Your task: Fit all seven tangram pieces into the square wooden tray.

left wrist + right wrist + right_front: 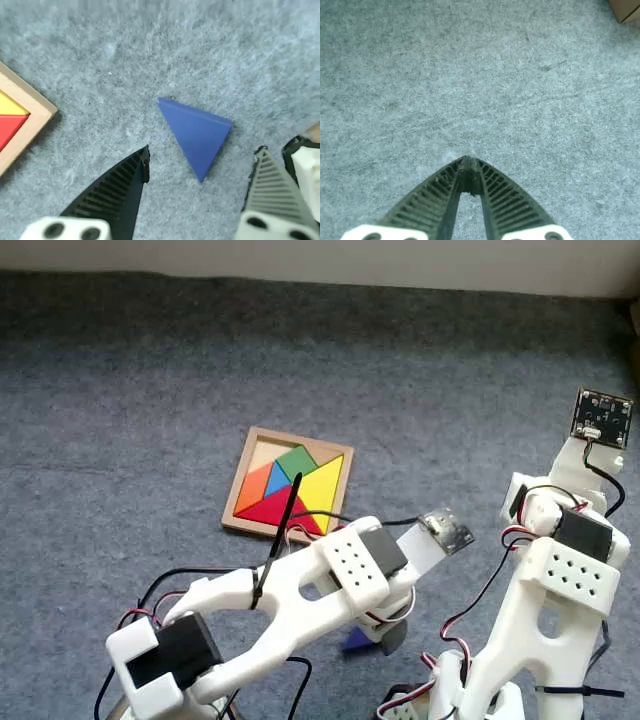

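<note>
Grey felt-like mat across whole table, pale wall strip at far edge.

Left pincer (203,148) released, jaws spread wide, low over mat. Dark ribbed fingers (131,186) either side of blue triangle (196,132), no contact w/ it. Flat on mat, solid mid-blue, clean edges, one point aimed back betw. the fingers. From high view: just a blue sliver (355,640) peeking under left arm (300,590), near side of tray, slightly right, apart from it.

Right pincer (469,160) clenched, tips pressed together, nothing betw. them, over bare mat. Right arm (560,580) at right side of table, well apart from tray.

Square wooden tray (300,440) approx. mid-table, turned a bit off-square, light wood rim. Inside: green (295,462), yellow (322,485), orange (255,485), small blue (278,483), red (268,508). Bare wood patch at far-left corner. Near-right part hidden by arm & black cable, so exact pc count inside unclear.

Count: 1 tray, 1 loose triangle, 5 colours seated, 2 arms.
</note>
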Action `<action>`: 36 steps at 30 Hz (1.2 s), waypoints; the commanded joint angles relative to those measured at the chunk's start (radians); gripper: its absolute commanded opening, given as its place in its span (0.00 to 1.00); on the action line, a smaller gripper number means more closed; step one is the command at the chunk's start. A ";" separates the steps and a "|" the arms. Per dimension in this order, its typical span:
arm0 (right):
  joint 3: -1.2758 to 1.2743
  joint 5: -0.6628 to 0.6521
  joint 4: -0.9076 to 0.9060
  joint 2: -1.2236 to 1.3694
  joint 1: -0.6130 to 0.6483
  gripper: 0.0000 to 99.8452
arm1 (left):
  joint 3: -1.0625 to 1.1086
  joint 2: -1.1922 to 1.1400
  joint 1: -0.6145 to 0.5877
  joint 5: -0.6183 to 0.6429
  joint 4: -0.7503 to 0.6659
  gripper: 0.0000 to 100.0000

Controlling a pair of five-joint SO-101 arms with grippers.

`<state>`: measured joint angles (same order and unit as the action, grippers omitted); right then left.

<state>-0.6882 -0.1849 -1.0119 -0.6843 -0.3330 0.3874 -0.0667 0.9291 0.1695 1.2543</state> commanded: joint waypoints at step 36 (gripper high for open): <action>0.004 0.002 0.018 -0.025 -0.007 0.01 | -0.309 -0.050 -0.263 0.017 0.166 0.16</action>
<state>-0.6882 -0.1849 -1.0119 -0.6843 -0.3330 0.1020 -0.2048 0.7772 0.1726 1.4124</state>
